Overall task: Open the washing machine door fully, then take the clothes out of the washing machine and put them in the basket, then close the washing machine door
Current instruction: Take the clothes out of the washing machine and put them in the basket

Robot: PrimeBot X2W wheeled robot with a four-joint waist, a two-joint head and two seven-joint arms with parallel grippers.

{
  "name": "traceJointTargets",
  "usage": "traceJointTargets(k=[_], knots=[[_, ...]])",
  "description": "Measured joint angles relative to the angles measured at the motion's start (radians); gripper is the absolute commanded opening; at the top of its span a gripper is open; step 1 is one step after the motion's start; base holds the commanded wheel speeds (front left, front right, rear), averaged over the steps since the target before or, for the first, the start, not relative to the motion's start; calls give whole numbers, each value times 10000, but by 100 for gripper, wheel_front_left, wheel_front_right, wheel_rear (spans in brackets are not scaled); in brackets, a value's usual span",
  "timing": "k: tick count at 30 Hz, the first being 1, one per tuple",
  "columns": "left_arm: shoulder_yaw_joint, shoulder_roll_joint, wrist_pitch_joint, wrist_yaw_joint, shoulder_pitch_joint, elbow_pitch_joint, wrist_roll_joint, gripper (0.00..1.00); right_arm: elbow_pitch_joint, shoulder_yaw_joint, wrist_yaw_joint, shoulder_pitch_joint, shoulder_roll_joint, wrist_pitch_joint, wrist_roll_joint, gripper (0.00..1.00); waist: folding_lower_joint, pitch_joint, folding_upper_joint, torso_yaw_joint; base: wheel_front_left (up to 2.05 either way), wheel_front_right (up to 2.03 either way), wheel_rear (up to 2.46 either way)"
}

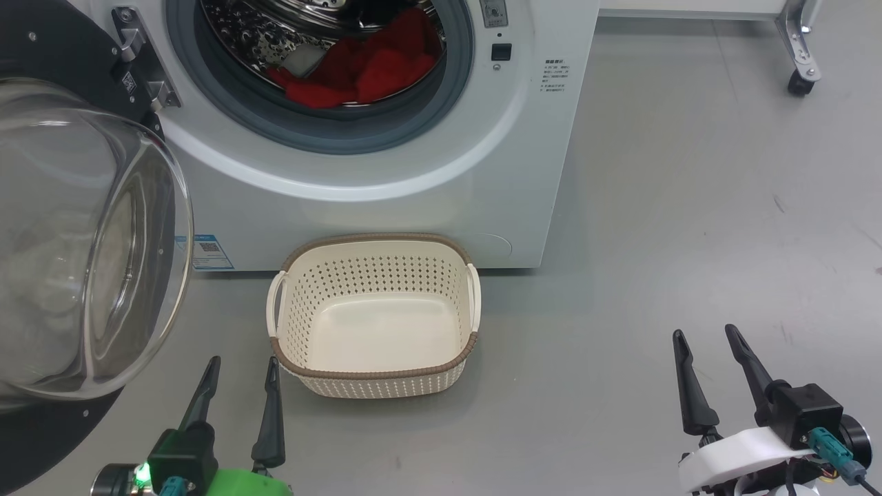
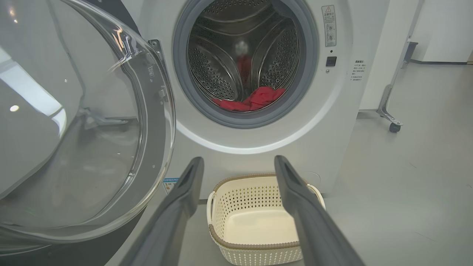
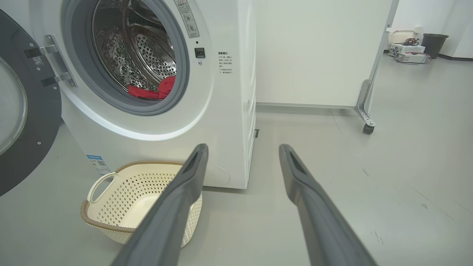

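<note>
Nearest to us, our left gripper and right gripper hover low over the grey floor, each with its fingers spread apart and holding nothing. Just beyond the left one the basket stands empty at the foot of the washing machine. The washing machine door hangs wide open on our left. Farthest in, the clothes lie red at the bottom of the steel drum.

The washing machine door stands swung open at the left, red clothes lie in the washing machine drum, and the cream basket sits empty before it.
</note>
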Motion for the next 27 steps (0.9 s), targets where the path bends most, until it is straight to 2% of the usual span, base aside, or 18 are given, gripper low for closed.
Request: traceJointTargets(k=[13, 27], knots=[[-107, 0, 90, 4, -1, -56, 73, 100, -8, -21, 6, 10, 54, 0, -2, 100, 0, 34, 0, -19, 57, -57, 0], [-211, 6, 142, 46, -10, -140, 251, 100, -33, -79, 84, 9, 77, 0, -48, 100, 0, 199, 0, -22, 104, -104, 0]])
